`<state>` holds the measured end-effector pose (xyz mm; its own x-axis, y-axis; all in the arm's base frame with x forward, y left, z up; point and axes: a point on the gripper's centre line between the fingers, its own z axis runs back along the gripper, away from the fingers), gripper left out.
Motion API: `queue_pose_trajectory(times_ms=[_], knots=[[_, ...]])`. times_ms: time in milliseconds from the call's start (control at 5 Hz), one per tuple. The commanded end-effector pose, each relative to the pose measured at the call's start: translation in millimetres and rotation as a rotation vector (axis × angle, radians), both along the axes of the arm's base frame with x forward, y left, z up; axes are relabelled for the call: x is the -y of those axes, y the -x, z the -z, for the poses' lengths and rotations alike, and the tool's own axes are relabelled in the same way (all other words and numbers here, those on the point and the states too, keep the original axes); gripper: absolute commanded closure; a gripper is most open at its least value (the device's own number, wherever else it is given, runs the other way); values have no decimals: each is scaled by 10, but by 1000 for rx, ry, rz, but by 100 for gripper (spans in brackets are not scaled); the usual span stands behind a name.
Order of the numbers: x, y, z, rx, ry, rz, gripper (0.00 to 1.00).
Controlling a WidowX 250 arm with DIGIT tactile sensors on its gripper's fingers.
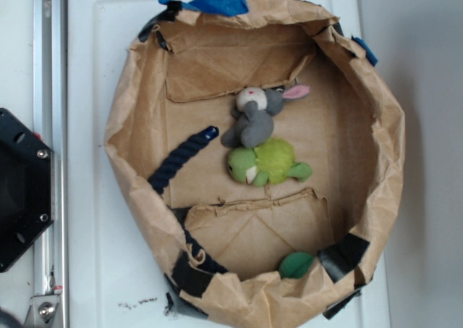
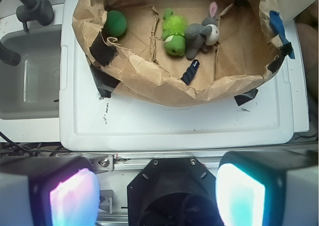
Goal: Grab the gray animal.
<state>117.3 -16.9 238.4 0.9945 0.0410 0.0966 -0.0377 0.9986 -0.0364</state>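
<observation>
Your tool [image 2: 157, 191] hangs with its jaws spread wide and nothing between them, well back from the paper-lined basket [image 2: 149, 81] that sits on the white surface [image 2: 174, 126]. The gray animal [image 2: 202, 34] lies far ahead of the tool and slightly to its right, on the basket floor. It touches the green plush turtle [image 2: 174, 36], which lies just to its left from your wrist view. A dark blue rope piece [image 2: 190, 71] lies nearer the tool, and a green ball [image 2: 115, 23] rests ahead to the left.

gray animal [image 1: 257, 116] [image 2: 201, 34] beside green turtle [image 1: 268, 161]
</observation>
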Motion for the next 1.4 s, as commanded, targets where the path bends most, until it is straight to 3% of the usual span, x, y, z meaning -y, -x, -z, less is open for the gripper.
queue_pose_trajectory(times_ms=[0,400,600,1000,1200], knots=[[0,0,0,0,0,0,0],[-112,-791,148,16,-30,-296,0],[-267,-1131,410,28,-23,-448,0],[-642,-1454,860,78,4,-531,0],[-716,-1514,1009,122,-10,-546,0]])
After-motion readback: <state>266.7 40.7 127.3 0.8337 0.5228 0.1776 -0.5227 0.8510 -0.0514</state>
